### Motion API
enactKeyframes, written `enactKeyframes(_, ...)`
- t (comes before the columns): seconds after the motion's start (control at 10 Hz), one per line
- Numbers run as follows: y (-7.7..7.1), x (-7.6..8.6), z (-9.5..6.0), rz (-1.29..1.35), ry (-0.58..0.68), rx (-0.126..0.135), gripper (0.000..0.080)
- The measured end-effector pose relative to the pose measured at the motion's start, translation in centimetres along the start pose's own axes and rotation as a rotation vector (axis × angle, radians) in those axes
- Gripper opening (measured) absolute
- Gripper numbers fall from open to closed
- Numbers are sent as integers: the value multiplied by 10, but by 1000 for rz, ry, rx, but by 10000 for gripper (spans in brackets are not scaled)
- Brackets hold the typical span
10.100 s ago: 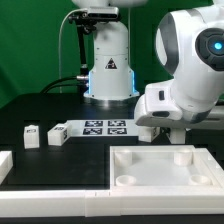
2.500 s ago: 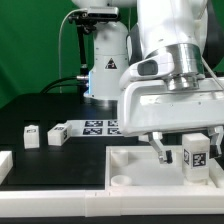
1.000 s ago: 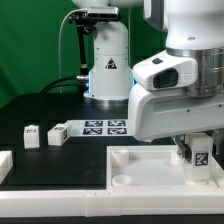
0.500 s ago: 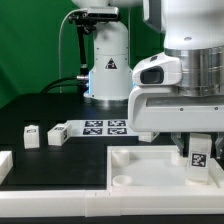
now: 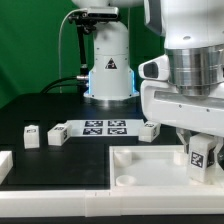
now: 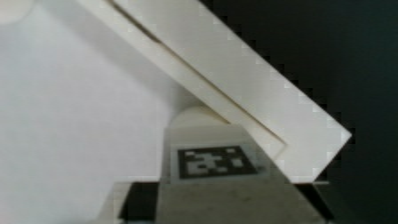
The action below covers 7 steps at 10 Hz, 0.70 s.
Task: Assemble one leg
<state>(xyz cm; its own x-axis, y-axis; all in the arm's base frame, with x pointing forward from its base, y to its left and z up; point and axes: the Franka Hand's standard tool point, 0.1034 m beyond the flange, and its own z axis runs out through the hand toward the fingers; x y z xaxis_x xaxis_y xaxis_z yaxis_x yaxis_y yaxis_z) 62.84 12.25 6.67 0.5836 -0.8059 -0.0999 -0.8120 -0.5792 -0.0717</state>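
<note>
My gripper (image 5: 203,160) is shut on a leg (image 5: 203,155), a stubby white post with a black-and-white tag, slightly tilted. It holds the leg low over the near corner of the white tabletop (image 5: 150,170) on the exterior view's right. In the wrist view the leg (image 6: 217,158) stands between my dark fingers (image 6: 146,200), against the tabletop's raised rim (image 6: 240,85). The corner hole under the leg is hidden. Three more legs lie on the black table: two on the exterior view's left (image 5: 31,135) (image 5: 57,133) and one behind the tabletop (image 5: 150,128).
The marker board (image 5: 105,127) lies flat behind the tabletop. A white block (image 5: 5,165) sits at the exterior view's left edge. The robot base (image 5: 108,70) stands at the back. A white ledge (image 5: 60,205) runs along the front.
My gripper has carried the leg a little to the exterior view's right and up over the tabletop corner. The wrist has turned, and the leg behind the tabletop now shows.
</note>
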Motion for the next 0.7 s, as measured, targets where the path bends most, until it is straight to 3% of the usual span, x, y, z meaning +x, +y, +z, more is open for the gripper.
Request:
enactKeyframes(0.1,0,0,0,123,1,0,290)
enactKeyframes(0.3,0,0,1,121,0,-1,290)
enactKeyframes(0.5,0,-1,2,57,0,-2,525)
enactKeyframes(0.6,1,-1,2,10,1,-4,525)
enactKeyframes(0.7,2,0,3,-120,0,-6,624)
